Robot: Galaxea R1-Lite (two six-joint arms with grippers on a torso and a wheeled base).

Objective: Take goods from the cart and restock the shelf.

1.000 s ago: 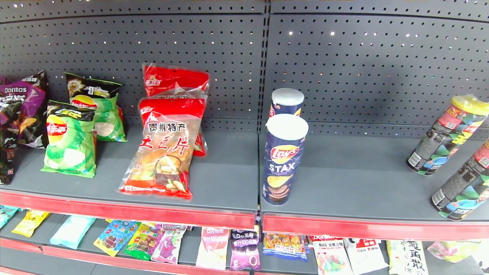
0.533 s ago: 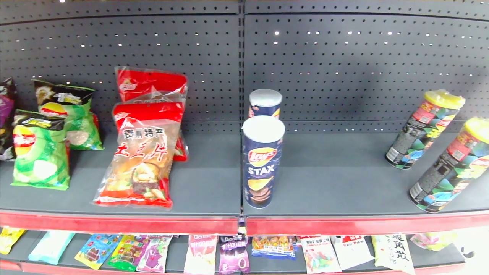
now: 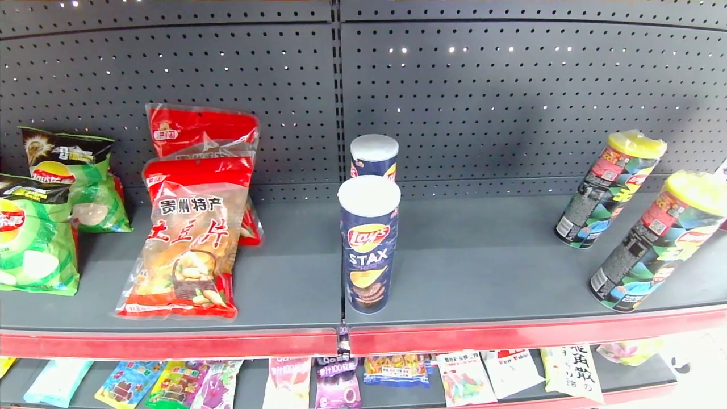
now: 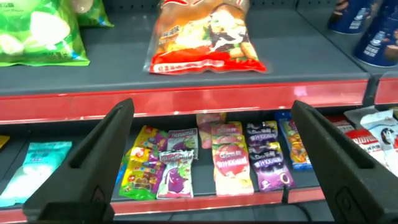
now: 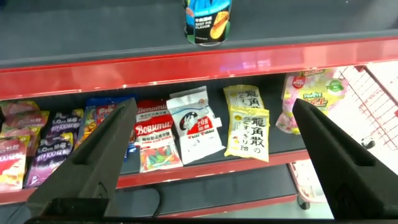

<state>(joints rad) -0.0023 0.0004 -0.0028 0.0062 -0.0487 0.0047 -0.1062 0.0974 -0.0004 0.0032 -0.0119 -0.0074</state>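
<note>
A dark grey metal shelf with a red front edge holds two red-topped clear snack bags, one behind the other, just beyond and above the left tool. Two dark blue crisp tubes stand upright farther toward the right tool, and two black yellow-lidded tubes stand beyond and above it.

Two green bags, two red bags, four cans.

Head view: shelf spans mid frame, pegboard behind it. Far left: 2 chip bags, one behind other. Left of centre: 2 large bags, front-to-back. Centre: 2 cans, same. Right edge: 2 tubes, rear one further left. Bottom: packets in a row on lower shelf
</note>
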